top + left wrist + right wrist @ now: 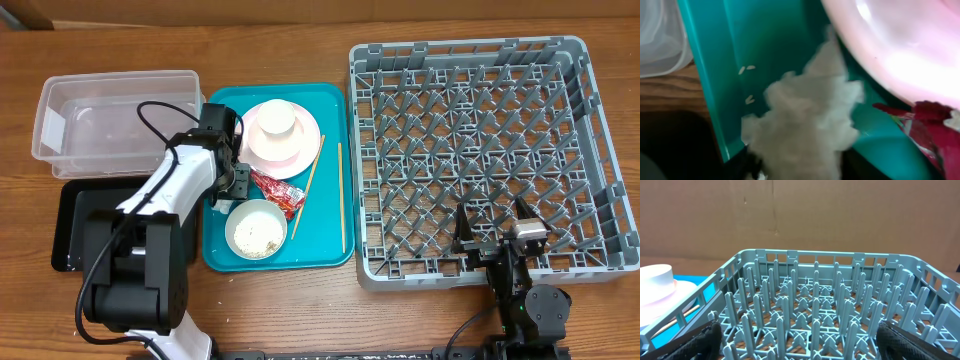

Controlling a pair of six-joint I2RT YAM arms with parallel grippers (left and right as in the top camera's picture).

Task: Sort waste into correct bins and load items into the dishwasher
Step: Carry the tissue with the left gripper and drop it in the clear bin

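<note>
Left gripper [237,180] is sitting over the crumpled white tissue [805,125] at the left edge of the teal plastic serving tray [320,232]. The wad is hiding its fingers, so I can't tell if they're clamping.

Risks: a thin pinch letting the tissue slip on lift, or the fingers snagging the red printed snack wrapper [278,190] just beside it. The pale pink round plate [302,150] is crowding one side, with loose rice grains [746,70] lying nearby.

Right gripper [495,232] is hanging wide open and empty over the grey lattice dish rack [480,120].
</note>
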